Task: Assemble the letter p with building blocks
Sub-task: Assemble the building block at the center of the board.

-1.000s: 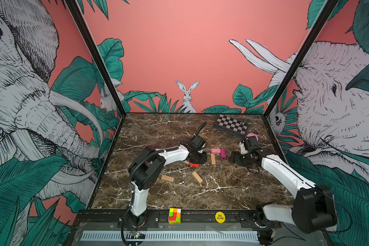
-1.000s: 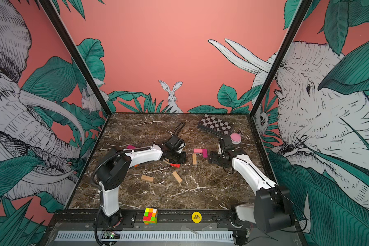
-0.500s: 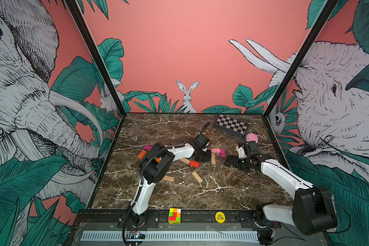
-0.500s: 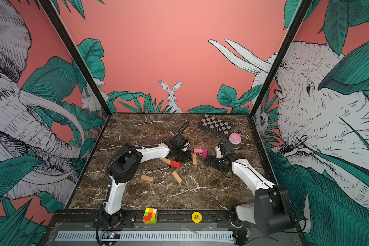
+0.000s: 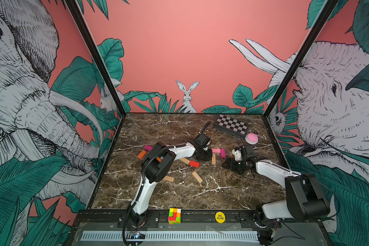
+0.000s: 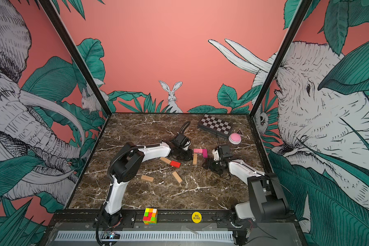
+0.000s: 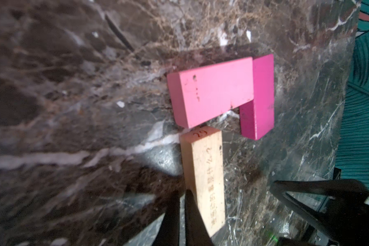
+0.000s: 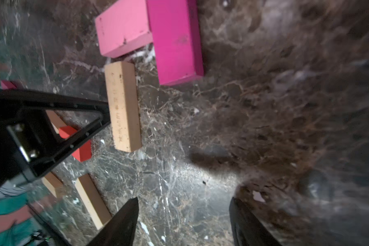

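A pink block (image 7: 215, 91) and a magenta block (image 7: 262, 95) lie end to side in a corner shape, with a tan block (image 7: 207, 174) running down from the pink one. In both top views this group sits mid-table: pink (image 5: 216, 150), magenta (image 5: 222, 153), tan (image 5: 213, 158). My left gripper (image 7: 182, 192) is shut, empty, its tips against the tan block's long side (image 8: 124, 106). My right gripper (image 8: 183, 200) stands open over bare marble, right of the group (image 5: 228, 165). It holds nothing.
Loose blocks lie left of the group: red (image 5: 194, 164), tan (image 5: 184, 160), tan (image 5: 197, 177), tan (image 5: 168, 179), orange (image 5: 142, 154), magenta (image 5: 148, 147). A checkered box (image 5: 230, 125) and pink button (image 5: 251, 138) sit back right. A puzzle cube (image 5: 174, 216) rests on the front rail.
My left gripper has slid right up to the tan block, its elbow swinging right. The right gripper has moved left toward the block group.
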`<state>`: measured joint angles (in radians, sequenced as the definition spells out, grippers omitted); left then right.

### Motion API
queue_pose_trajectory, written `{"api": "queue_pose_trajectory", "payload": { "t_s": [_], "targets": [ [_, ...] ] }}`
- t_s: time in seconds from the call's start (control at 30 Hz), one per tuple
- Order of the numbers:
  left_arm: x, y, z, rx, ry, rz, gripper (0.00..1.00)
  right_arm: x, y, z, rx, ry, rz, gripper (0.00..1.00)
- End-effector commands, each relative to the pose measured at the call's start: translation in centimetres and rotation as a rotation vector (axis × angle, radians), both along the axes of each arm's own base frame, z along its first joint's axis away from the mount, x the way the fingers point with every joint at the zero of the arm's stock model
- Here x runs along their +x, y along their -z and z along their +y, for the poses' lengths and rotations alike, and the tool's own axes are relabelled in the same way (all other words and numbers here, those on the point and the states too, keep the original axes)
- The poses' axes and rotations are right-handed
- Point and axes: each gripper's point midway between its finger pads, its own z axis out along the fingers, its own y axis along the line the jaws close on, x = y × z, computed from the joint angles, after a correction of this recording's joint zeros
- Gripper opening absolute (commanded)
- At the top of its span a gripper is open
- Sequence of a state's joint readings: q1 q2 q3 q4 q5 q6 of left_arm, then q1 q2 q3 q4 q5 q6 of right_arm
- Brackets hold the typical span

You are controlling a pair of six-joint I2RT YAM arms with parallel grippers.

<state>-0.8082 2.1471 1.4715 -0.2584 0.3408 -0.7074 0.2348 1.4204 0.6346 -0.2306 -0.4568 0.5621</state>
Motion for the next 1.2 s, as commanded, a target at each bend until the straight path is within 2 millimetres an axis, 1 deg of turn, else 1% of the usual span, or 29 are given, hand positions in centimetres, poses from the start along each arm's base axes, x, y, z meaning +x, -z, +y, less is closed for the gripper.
{"api": "queue_pose_trajectory", "payload": {
  "t_s": [0.0,0.1,0.17,0.3,0.37,0.43,0.53,0.67,0.7,0.73,0.83,1.07,1.17],
  "targets": [
    [-0.5,-0.3,0.8,0.01,-0.015,0.017,0.1,1.9,-1.4,0.6,0.024,0.019,-0.062,0.5],
    [-1.0,-0.2,1.4,0.02,-0.015,0.022,0.1,2.8,-2.2,0.0,-0.013,0.044,-0.074,0.43],
    [-1.4,-0.2,1.8,0.023,-0.014,0.023,0.1,3.5,-2.6,-0.1,-0.022,0.048,-0.078,0.41],
    [-2.3,0.1,2.7,0.025,-0.017,0.035,0.1,4.4,-2.7,0.9,0.025,0.05,-0.073,0.39],
    [-2.7,0.3,3.0,0.024,-0.018,0.04,0.1,4.8,-2.6,1.3,0.024,0.047,-0.067,0.36],
    [-3.0,0.3,3.1,0.021,-0.011,0.042,0.1,5.1,-2.6,1.6,0.014,0.046,-0.072,0.35],
    [-3.3,0.2,3.0,0.018,-0.006,0.045,0.1,5.8,-2.7,2.0,-0.001,0.044,-0.072,0.25],
    [-3.4,0.2,3.0,0.016,-0.001,0.042,0.11,6.6,-2.3,2.5,-0.014,0.055,-0.06,0.15],
    [-3.4,0.2,2.9,0.016,-0.001,0.042,0.11,6.9,-2.5,2.6,-0.016,0.059,-0.07,0.13],
    [-3.3,0.0,2.8,0.011,-0.001,0.04,0.11,6.9,-1.4,2.6,-0.024,0.064,-0.042,0.11],
    [-3.2,-0.1,2.6,-0.001,0.0,0.041,0.12,7.5,-0.8,3.1,-0.022,0.065,-0.027,0.1],
    [-3.2,-0.1,2.2,-0.006,0.008,0.041,0.12,8.4,-0.4,4.3,-0.022,0.054,-0.025,0.09],
    [-3.1,0.0,2.2,-0.008,0.009,0.04,0.12,8.6,0.0,4.2,-0.035,0.057,-0.018,0.1]
  ]
}}
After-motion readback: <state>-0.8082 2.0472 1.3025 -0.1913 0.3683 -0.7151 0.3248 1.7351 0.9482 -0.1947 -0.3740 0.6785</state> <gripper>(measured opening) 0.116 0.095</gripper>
